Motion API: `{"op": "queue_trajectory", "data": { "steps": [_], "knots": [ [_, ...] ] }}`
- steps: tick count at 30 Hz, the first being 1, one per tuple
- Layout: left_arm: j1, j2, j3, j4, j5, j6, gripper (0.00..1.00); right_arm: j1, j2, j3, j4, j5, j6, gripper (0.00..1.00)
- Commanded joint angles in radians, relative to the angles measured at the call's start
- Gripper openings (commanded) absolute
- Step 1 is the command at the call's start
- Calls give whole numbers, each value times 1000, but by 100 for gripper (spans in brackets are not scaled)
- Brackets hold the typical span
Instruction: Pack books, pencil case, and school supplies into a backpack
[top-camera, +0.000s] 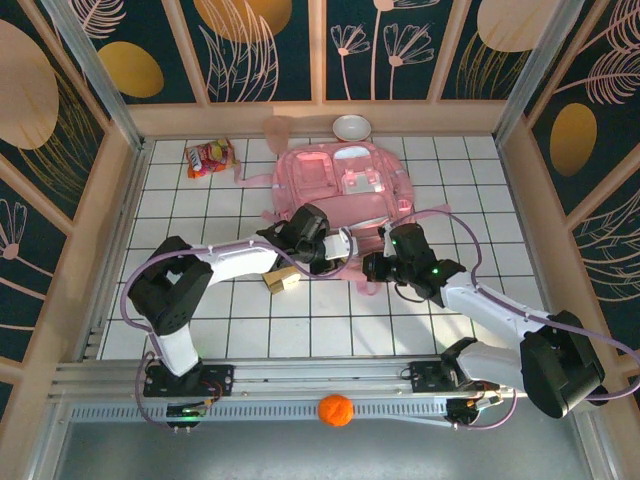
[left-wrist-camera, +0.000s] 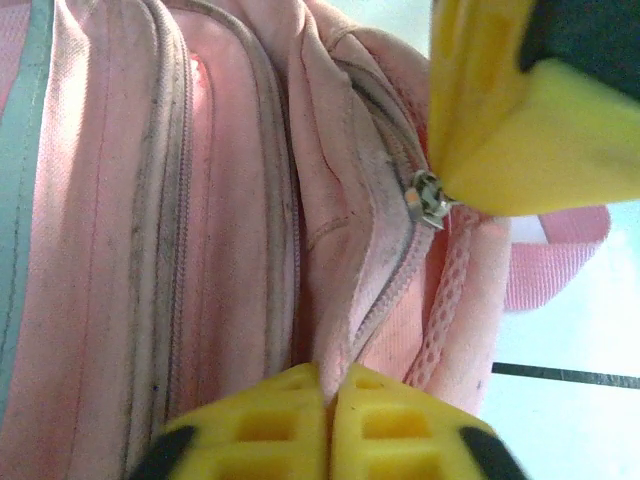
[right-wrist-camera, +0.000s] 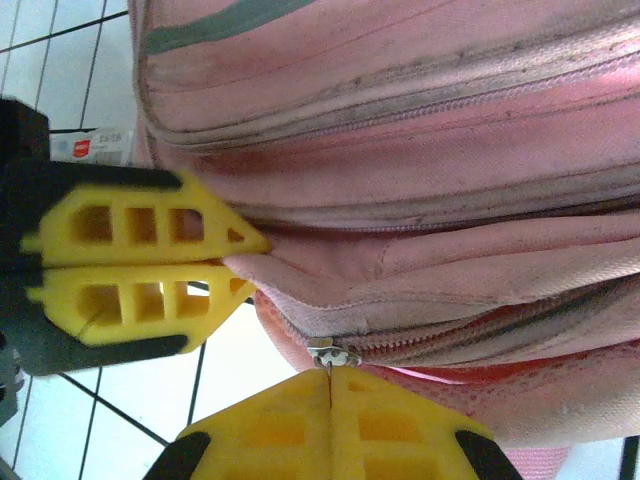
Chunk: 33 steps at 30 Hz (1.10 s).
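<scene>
The pink backpack (top-camera: 340, 185) lies flat on the tiled table, its top edge toward the arms. My left gripper (left-wrist-camera: 330, 385) is shut on a fold of its pink fabric just beside a zip; in the top view this gripper (top-camera: 345, 247) sits at the bag's near edge. My right gripper (right-wrist-camera: 330, 378) is shut on the metal zip pull (right-wrist-camera: 333, 352) at the end of that closed zip, a finger's width from the left gripper (right-wrist-camera: 245, 262). School supplies, small tan blocks (top-camera: 282, 280), lie on the tiles left of both grippers. The books and pencil case are out of view.
A red-and-yellow snack packet (top-camera: 208, 157) lies at the back left and a pale bowl (top-camera: 351, 127) stands behind the backpack. Wooden walls close in the table on three sides. An orange ball (top-camera: 336, 410) rests on the rail between the arm bases.
</scene>
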Motion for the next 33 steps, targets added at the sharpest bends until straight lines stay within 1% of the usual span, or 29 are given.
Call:
{"op": "queue_trajectory", "data": {
  "steps": [1, 3, 7, 14, 18, 21, 22, 25, 27, 30, 33],
  "knots": [
    [9, -25, -30, 45, 52, 0, 0, 5, 14, 12, -33, 60, -16, 0],
    [9, -46, -51, 74, 86, -22, 0, 10, 47, 20, -40, 91, -22, 0],
    [9, -56, -59, 97, 115, -61, 0, 29, 93, 30, -15, 117, -23, 2],
    [9, -70, -59, 113, 135, -82, 0, 54, 168, 39, 25, 166, -17, 11],
    [9, -112, -62, 116, 135, -88, 0, 67, 199, 41, 35, 186, -8, 18],
    [9, -123, -63, 116, 132, -88, 0, 79, 216, 46, 34, 197, -5, 18],
    [9, -125, -62, 116, 127, -88, 0, 81, 219, 48, 29, 199, -5, 17],
    [9, -128, -63, 116, 92, -84, 0, 82, 204, 46, 9, 206, -5, 7],
    [12, -129, -99, 115, 51, -73, 0, 79, 179, 43, -13, 217, -8, 1],
    [32, -136, -124, 102, 3, -51, 0, 61, 116, 37, -66, 232, -21, 0],
    [83, -157, -143, 72, -11, -40, 0, 18, 50, 16, -106, 226, -45, 0]
  ]
}}
